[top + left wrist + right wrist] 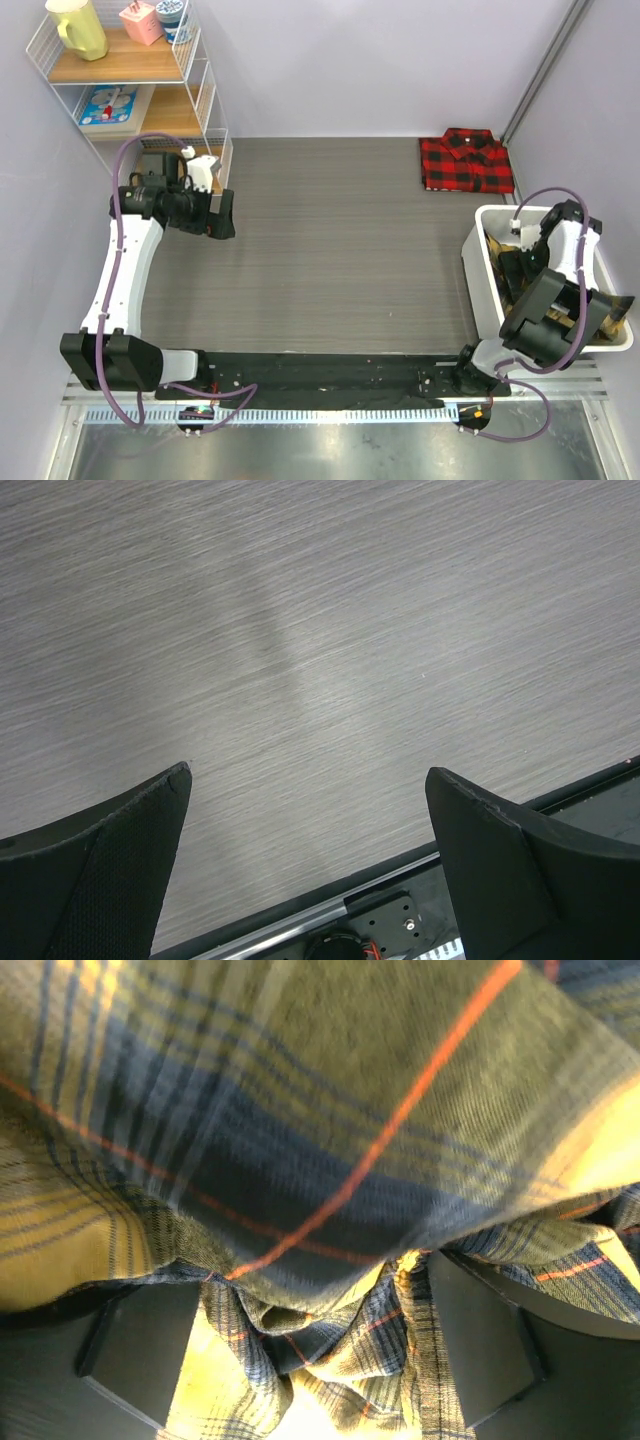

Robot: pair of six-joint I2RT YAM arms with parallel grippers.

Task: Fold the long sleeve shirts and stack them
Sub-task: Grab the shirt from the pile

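Observation:
The red-and-black shirt (466, 162) lies folded flat at the table's far right. The yellow plaid shirt (498, 243) is crumpled inside a white bin (477, 268) at the right edge. My right gripper (516, 268) is down in that bin. In the right wrist view the yellow shirt (330, 1110) fills the frame. My right gripper (315, 1280) has its jaws apart with bunched folds of the cloth between them. My left gripper (222, 215) is open and empty above the bare table at the left. It also shows in the left wrist view (308, 780) over grey table.
A white wire shelf (130, 70) with a yellow pitcher (78, 26) and small items stands at the back left. A black strip (330, 380) runs along the near edge between the arm bases. Grey walls close in the back and sides.

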